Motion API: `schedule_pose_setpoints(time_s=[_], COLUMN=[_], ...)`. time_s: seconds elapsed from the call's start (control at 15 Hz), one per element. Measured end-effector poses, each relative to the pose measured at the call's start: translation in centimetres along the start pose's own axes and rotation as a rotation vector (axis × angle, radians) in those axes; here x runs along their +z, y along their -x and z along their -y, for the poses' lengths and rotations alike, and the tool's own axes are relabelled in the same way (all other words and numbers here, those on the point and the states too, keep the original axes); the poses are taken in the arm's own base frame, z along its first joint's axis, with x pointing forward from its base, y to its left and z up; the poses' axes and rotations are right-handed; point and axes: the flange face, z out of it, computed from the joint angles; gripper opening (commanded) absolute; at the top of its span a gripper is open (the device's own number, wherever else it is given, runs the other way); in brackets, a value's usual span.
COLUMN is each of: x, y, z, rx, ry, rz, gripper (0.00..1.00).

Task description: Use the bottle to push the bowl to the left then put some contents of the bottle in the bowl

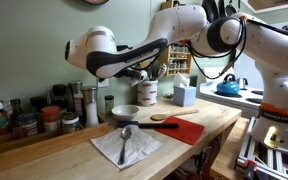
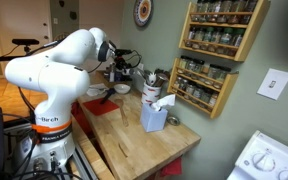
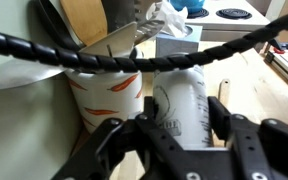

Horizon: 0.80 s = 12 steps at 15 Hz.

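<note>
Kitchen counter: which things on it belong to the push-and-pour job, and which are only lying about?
For the job:
- bottle, gripped in the jaws, beside the crock
- bowl

Lying about:
- spoon on a napkin
- wooden spoon beside a red cloth
- tissue box
- utensil crock
- spice jars
- blue kettle

1 bowl (image 1: 125, 112), 1 bottle (image 3: 179, 100)

A home kitchen: wooden counter (image 1: 54, 150), wall spice rack (image 2: 219, 40), stove (image 2: 269, 160), blue kettle (image 1: 228, 87).
</note>
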Motion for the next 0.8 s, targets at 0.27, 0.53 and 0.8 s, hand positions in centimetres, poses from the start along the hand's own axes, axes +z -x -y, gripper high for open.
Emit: schedule_pose_setpoints(time_s=[0.27, 0.53, 0.8], x=[0.27, 0.30, 0.01], y=[-0.21, -0.44, -0.40], z=[-0.53, -0.84, -1.01], rx=[0.020, 0.010, -0.012], ry=[0.013, 0.014, 0.006], rz=[0.031, 0.018, -0.035], gripper=[0.31, 0.31, 0.31])
